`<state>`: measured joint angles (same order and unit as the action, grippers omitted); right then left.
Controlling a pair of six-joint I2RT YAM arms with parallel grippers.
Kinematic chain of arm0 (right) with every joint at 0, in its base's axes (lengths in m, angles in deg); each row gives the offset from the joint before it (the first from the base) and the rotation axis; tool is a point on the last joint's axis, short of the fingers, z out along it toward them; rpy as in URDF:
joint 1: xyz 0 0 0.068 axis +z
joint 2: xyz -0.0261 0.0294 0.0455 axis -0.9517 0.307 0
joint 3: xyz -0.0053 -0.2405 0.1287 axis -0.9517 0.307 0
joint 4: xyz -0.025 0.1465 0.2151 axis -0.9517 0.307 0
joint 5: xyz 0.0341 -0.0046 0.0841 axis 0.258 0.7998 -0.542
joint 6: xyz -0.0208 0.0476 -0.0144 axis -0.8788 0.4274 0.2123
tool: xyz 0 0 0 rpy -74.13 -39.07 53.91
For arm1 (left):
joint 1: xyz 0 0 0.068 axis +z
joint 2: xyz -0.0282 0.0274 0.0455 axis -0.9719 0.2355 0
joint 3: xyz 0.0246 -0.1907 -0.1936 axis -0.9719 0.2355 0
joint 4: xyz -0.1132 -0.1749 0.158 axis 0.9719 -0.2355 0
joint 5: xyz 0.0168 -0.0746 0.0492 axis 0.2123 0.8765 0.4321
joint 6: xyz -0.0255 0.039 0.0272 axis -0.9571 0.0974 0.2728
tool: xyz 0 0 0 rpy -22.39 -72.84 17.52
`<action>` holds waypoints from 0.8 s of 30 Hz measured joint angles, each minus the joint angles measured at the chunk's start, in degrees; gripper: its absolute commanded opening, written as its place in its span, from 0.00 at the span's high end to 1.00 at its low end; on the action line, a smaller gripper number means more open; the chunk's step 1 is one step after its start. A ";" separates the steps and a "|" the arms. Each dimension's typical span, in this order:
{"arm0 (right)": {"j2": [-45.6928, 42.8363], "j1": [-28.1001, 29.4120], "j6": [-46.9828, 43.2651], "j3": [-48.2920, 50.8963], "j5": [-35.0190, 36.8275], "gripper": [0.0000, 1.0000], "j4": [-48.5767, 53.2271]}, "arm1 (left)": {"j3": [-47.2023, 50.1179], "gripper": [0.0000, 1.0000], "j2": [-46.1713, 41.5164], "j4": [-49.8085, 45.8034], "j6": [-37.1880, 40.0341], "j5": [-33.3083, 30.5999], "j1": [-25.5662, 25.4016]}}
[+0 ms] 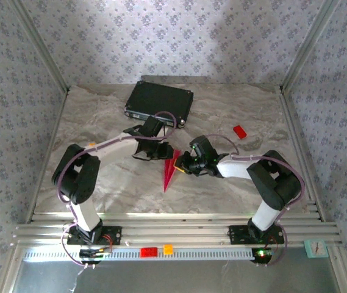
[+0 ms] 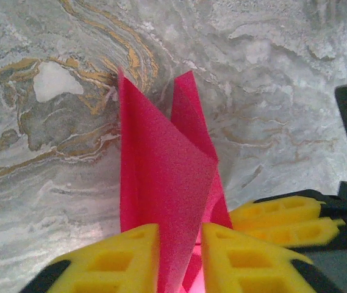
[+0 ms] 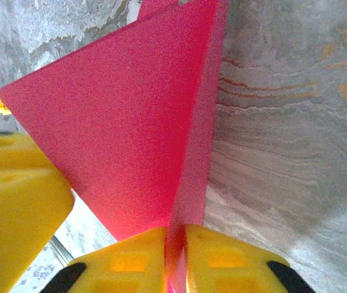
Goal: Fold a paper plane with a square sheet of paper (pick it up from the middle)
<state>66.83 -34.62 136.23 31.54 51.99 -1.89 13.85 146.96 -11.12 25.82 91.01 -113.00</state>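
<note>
The magenta-pink paper plane (image 1: 169, 170) is a slim folded dart held just above the marble table (image 1: 234, 183), its tip pointing toward the near edge. My right gripper (image 1: 183, 163) is shut on the plane's centre fold (image 3: 182, 183), with its yellow fingers (image 3: 222, 256) pinched together on the paper. My left gripper (image 1: 156, 150) stands at the plane's wide end. Its yellow fingers (image 2: 115, 256) are parted, and a pink flap (image 2: 161, 165) rises in the gap between them. The right gripper's yellow fingers (image 2: 289, 220) show beside them.
A black case (image 1: 159, 102) lies at the back centre of the table. A small red block (image 1: 239, 131) sits to the right, and a tiny orange cube (image 1: 91, 144) is by the left arm. Patterned walls enclose three sides.
</note>
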 measured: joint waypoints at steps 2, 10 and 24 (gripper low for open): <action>0.00 -0.09 0.20 0.00 0.02 0.88 -0.13 | 1.25 0.65 -2.03 -0.22 0.55 -0.04 -0.15; 0.00 -0.28 0.26 0.00 0.02 0.88 -0.15 | 8.07 0.60 -10.86 -0.20 1.38 0.35 -0.26; 0.00 -0.28 0.46 0.00 0.02 0.88 -0.20 | 12.28 0.60 -9.14 1.53 2.23 3.23 -2.71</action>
<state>66.83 -34.91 136.69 31.54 52.01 -2.08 26.13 137.83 -9.59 28.05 94.24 -115.71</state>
